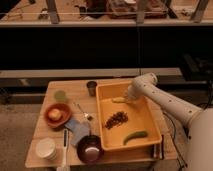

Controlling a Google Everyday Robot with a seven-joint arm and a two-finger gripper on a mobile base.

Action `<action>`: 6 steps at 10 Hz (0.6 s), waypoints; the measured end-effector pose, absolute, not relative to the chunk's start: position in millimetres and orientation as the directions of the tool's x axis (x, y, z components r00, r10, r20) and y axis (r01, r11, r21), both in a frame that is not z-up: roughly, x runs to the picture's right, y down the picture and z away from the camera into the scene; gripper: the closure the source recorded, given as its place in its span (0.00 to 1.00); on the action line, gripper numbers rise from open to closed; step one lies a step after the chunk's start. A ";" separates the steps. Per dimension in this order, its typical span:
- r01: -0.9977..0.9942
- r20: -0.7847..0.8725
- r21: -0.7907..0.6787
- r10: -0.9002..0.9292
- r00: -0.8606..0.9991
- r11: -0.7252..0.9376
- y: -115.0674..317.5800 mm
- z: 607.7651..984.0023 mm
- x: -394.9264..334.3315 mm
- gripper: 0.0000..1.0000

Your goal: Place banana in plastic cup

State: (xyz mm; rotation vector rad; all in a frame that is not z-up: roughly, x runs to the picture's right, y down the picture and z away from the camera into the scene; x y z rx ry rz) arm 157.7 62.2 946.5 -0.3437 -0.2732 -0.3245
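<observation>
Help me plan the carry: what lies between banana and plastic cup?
Camera view: tray wall and metal cup separate banana from plastic cup; gripper is beside banana.

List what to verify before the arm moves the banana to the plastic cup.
1. Banana found: ok. The banana lies in the far part of the orange tray, apart from the dark cluster and the green pod.
2. Gripper in place: ok. The gripper is over the tray, just right of the banana.
3. Banana held: cannot tell.
4. Plastic cup upright: ok. The plastic cup stands on the table, left of the tray.
5. Cup empty: cannot tell.
6. Path clear: not ok. The metal cup stands between tray and plastic cup.
</observation>
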 end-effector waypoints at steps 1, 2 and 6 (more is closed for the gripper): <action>0.356 0.308 -0.289 -0.266 0.913 0.889 59.1 941.6 161.3 0.99; 0.353 0.308 -0.293 -0.262 0.915 0.889 50.9 930.4 163.3 0.99; 0.352 0.313 -0.283 -0.261 0.913 0.892 3.7 879.5 158.8 0.99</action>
